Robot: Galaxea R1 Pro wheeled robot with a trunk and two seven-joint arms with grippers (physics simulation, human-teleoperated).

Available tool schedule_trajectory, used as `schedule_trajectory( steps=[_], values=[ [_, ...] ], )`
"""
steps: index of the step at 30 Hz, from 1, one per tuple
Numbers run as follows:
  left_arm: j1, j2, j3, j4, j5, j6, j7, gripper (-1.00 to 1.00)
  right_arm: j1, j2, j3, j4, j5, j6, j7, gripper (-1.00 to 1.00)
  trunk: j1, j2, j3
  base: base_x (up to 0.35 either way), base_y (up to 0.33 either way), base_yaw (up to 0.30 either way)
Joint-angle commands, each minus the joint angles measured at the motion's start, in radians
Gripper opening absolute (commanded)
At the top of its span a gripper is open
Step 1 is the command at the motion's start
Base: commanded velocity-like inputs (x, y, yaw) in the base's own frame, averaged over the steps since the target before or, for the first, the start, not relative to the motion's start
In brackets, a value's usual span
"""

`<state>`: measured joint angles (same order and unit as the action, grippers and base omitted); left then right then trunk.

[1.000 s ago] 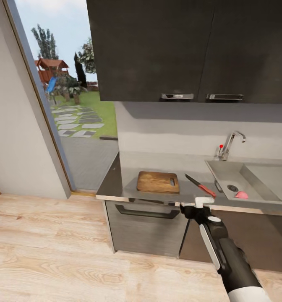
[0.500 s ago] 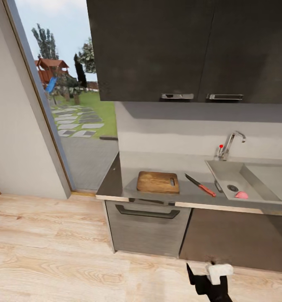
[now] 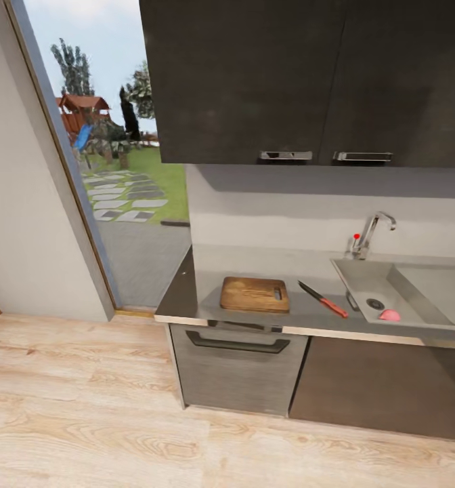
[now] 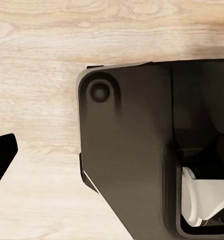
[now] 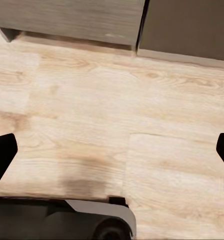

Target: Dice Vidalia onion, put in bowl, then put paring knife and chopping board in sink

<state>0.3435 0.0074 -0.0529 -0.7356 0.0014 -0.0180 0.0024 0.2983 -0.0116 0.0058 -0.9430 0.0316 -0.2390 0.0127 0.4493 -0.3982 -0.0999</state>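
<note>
Onion (image 3: 390,315) lies in sink (image 3: 417,281); right tool (image 5: 112,150) apart, left unclear.

Chopping board (image 3: 254,294) flat on countertop (image 3: 187,285) nr front edge; paring knife (image 3: 323,299) btwn board & sink (image 3: 403,291); pink onion (image 3: 390,315) in basin by drain.

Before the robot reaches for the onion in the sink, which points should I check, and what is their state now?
1. Pink onion lies in the sink, near the drain: ok.
2. Chopping board lies flat on the countertop: ok.
3. Paring knife lies between board and sink: ok.
4. Bowl located: cannot tell.
5. Right tool open, tips wide apart over the floor: ok.
6. Left tool open: cannot tell.
</note>
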Motion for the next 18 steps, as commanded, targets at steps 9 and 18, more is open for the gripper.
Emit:
schedule_trajectory(
  steps=[9, 18],
  values=[
    [0.000, 0.001, 0.002, 0.003, 0.000, -0.063, 0.002, 1.00, 0.000, 0.001, 0.000, 0.030, -0.019, -0.055, 0.001, 1.00, 0.001, -0.002, 0.001, 0.000, -0.228, -0.116],
    [0.000, 0.000, 0.002, 0.010, 0.000, -0.069, 0.002, 1.00, 0.000, 0.001, 0.000, 0.032, -0.021, -0.059, 0.001, 1.00, 0.001, -0.002, 0.002, 0.000, -0.311, -0.055]
  ],
)
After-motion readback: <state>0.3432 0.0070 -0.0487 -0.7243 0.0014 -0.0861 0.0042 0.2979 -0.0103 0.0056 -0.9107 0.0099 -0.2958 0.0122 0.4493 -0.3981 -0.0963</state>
